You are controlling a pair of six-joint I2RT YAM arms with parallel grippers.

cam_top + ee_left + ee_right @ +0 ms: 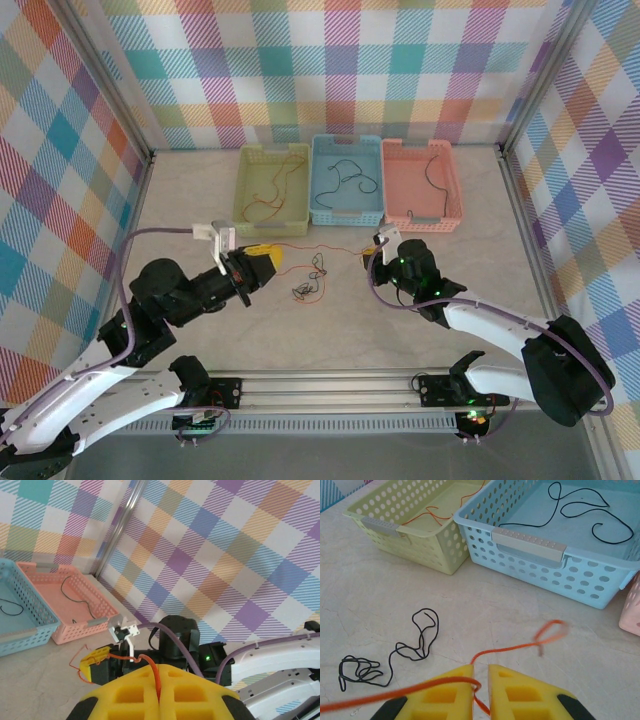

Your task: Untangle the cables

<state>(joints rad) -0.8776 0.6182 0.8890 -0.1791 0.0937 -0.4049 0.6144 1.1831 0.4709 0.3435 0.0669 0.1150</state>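
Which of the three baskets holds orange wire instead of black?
The yellow-green basket, leftmost in the top view: orange strands lie in it, while the blue basket and pink basket hold black wire.

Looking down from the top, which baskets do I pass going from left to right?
green basket → blue basket → pink basket
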